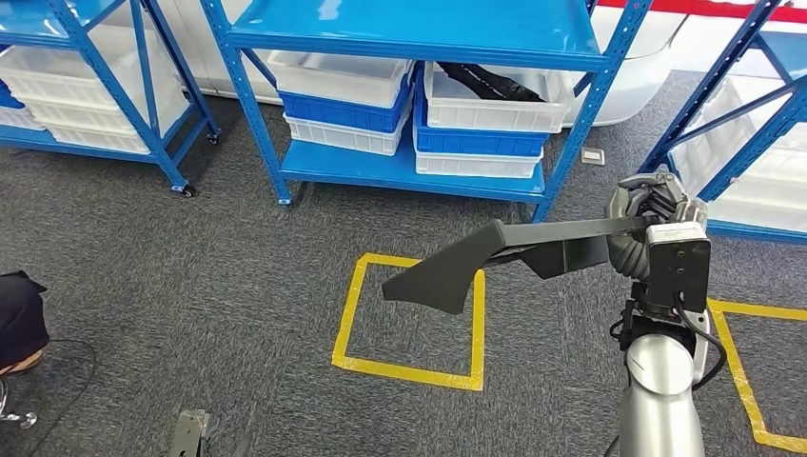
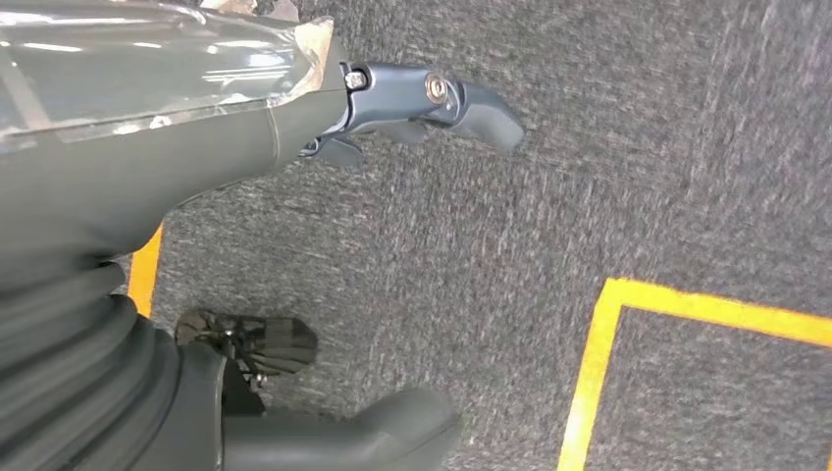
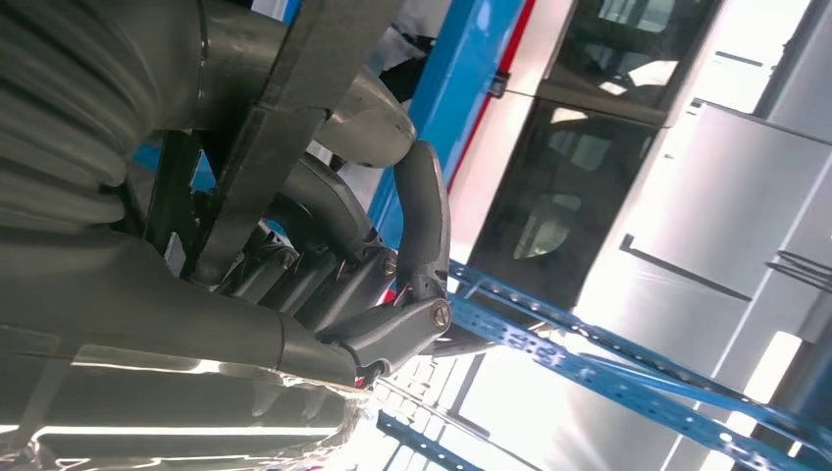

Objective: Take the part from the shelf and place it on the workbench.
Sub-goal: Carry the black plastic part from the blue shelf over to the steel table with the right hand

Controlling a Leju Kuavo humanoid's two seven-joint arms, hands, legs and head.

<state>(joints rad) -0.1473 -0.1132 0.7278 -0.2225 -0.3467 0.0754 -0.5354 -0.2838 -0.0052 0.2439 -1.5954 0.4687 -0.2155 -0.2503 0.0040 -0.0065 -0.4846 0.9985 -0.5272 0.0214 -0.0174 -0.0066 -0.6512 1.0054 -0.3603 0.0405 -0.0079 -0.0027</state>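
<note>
In the head view my right hand [image 1: 652,214] is raised in front of the blue shelf and grips one end of the part [image 1: 495,252], a long dark grey angled plastic piece. The part reaches out to the left, level, above the carpet and the yellow floor square [image 1: 409,319]. In the right wrist view the fingers [image 3: 417,226] curl around the part's flat bar [image 3: 285,118]. My left hand [image 2: 294,128] hangs over the carpet with nothing in it. One finger [image 2: 461,103] and the thumb [image 2: 392,427] are stretched out and well apart.
The blue shelf [image 1: 409,167] ahead carries white and blue bins [image 1: 481,119]; one bin holds another black part [image 1: 490,81]. More blue racks stand at left [image 1: 114,95] and right [image 1: 742,124]. A dark object [image 1: 19,319] lies at the left edge. Grey carpet stretches between.
</note>
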